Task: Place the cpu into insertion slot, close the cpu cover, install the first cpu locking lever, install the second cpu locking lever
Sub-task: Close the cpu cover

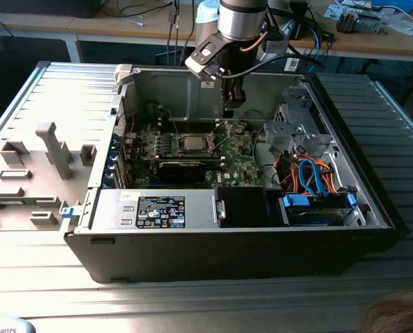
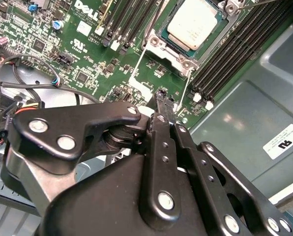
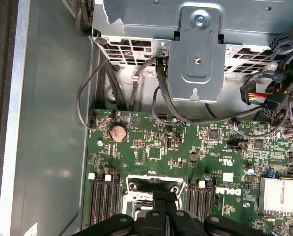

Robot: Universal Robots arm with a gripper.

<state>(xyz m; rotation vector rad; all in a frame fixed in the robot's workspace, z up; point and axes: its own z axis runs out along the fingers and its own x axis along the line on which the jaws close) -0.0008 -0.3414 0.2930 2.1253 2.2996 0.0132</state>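
Cpu (image 2: 193,22), just one, fills one insertion slot (image 2: 160,41).

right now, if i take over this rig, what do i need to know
Gripper: shut, low over the board beside the insertion slot; it holds nothing.
cpu: seated in the slot, silver top up.
cpu cover: seems to stand open beside the chip.
locking levers: apparently unlatched.
Done: cpu placed. Left: closing the cover, then both levers, it seems.
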